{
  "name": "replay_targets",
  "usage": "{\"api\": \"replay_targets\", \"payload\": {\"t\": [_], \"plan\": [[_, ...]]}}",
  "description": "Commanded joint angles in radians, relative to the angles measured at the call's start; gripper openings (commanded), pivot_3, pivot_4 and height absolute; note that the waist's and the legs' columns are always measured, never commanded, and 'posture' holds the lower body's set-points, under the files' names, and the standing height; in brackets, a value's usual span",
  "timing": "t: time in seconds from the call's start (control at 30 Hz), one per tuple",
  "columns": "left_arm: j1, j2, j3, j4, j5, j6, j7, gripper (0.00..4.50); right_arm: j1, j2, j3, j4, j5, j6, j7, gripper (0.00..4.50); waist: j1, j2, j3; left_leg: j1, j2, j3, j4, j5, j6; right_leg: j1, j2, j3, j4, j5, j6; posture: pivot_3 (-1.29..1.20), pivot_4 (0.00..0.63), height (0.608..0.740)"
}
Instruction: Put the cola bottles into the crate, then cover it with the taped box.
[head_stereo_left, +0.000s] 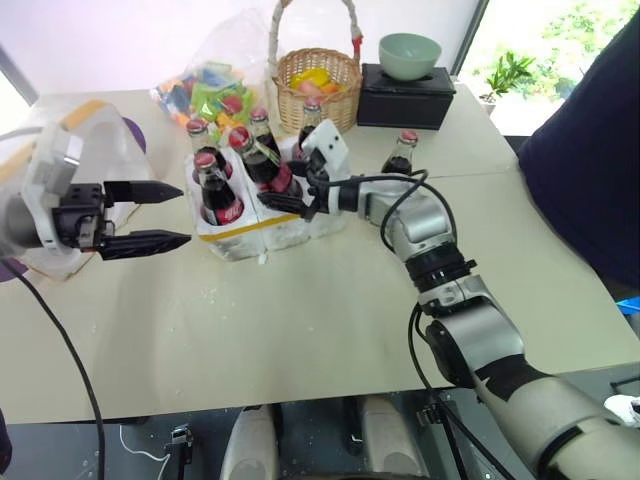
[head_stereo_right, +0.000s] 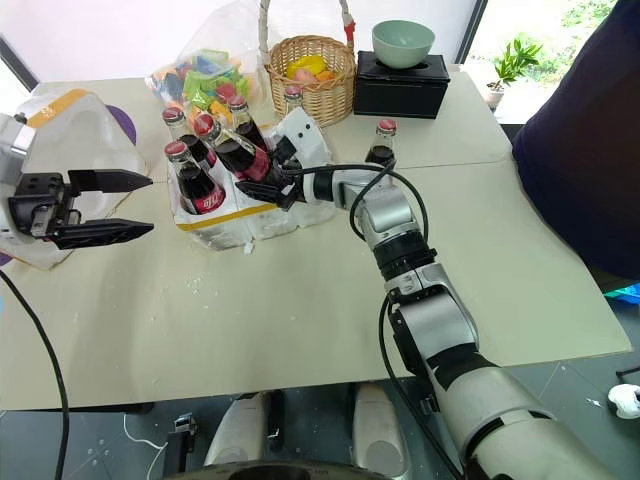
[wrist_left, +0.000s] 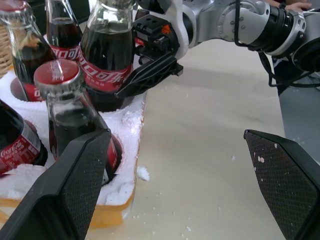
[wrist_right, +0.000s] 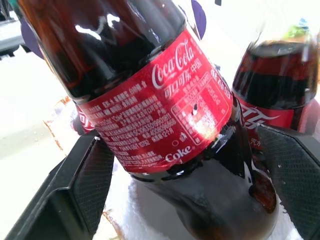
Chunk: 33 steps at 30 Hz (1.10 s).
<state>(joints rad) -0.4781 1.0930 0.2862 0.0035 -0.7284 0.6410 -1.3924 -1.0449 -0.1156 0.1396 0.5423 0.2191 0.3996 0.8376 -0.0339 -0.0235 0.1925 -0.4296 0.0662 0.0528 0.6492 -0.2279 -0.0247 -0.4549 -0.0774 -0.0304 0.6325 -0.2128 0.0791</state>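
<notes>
The crate (head_stereo_left: 240, 228), white foam with a yellow tape band, stands mid-table with several red-capped cola bottles (head_stereo_left: 222, 195) in its wells. My right gripper (head_stereo_left: 280, 187) reaches in from the right, its jaws open around the lower body of one bottle (wrist_right: 160, 100) that leans in its well. Another cola bottle (head_stereo_left: 401, 155) stands alone on the table to the right of the crate. My left gripper (head_stereo_left: 170, 215) hovers open just left of the crate, holding nothing. The taped box (head_stereo_right: 75, 150) lies at the far left, behind the left gripper.
A wicker basket (head_stereo_left: 318, 80) and a bag of colourful items (head_stereo_left: 215, 90) sit behind the crate. A black box (head_stereo_left: 405, 95) bearing a green bowl (head_stereo_left: 409, 55) stands at the back right. A person in dark clothing (head_stereo_left: 590, 150) is at the right edge.
</notes>
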Motion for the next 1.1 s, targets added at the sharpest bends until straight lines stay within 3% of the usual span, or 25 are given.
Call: {"api": "replay_targets", "payload": {"t": [0.03, 0.3, 0.53, 0.67, 0.9, 1.1], "plan": [[-0.018, 0.009, 0.010, -0.009, -0.002, -0.001, 0.002, 4.50, -0.013, 0.002, -0.016, -0.068, 0.016, 0.002, 0.002, 3.23, -0.002, 0.000, 0.000, 0.000, 0.000, 0.000, 0.000, 0.000, 0.000, 0.000, 0.000, 0.000, 0.000, 0.000, 0.000, 0.00, 0.150, 0.740], [-0.037, 0.014, 0.010, -0.051, -0.015, 0.044, 0.034, 4.50, 0.001, 0.022, -0.020, -0.154, 0.068, 0.121, 0.029, 3.23, -0.003, 0.000, 0.000, -0.003, 0.000, 0.000, 0.000, 0.000, 0.000, -0.003, 0.000, 0.000, 0.000, 0.000, 0.000, 0.00, 0.150, 0.740], [-0.046, 0.013, 0.012, -0.060, -0.018, 0.059, 0.041, 4.50, -0.015, 0.030, -0.014, 0.014, -0.004, 0.061, -0.037, 3.23, -0.010, 0.000, 0.000, -0.005, 0.000, 0.000, 0.000, 0.000, 0.000, -0.005, 0.000, 0.000, 0.000, 0.000, 0.000, 0.00, 0.150, 0.740], [-0.051, 0.007, 0.013, -0.065, -0.029, 0.070, 0.041, 4.50, -0.002, 0.001, -0.013, -0.001, -0.024, 0.039, -0.047, 4.47, -0.009, 0.000, 0.000, -0.003, 0.000, 0.000, 0.000, 0.001, -0.002, -0.003, 0.000, 0.000, 0.001, 0.000, 0.000, 0.00, 0.150, 0.740], [-0.048, -0.022, 0.013, -0.112, -0.071, 0.100, 0.058, 4.50, 0.187, -0.210, -0.109, -0.558, 0.135, 0.332, -0.010, 4.47, 0.025, 0.000, 0.000, -0.004, -0.001, -0.001, 0.001, 0.003, -0.004, -0.002, -0.001, 0.000, 0.000, 0.000, 0.000, 0.00, 0.150, 0.740], [-0.066, -0.067, -0.021, -0.129, -0.082, 0.091, 0.057, 4.50, 0.413, -0.420, -0.302, -0.941, 0.279, 0.594, -0.077, 4.47, 0.024, -0.001, 0.000, -0.003, 0.000, -0.001, 0.000, 0.003, -0.004, -0.002, 0.000, -0.001, 0.000, 0.000, 0.000, 0.00, 0.150, 0.740]]}}
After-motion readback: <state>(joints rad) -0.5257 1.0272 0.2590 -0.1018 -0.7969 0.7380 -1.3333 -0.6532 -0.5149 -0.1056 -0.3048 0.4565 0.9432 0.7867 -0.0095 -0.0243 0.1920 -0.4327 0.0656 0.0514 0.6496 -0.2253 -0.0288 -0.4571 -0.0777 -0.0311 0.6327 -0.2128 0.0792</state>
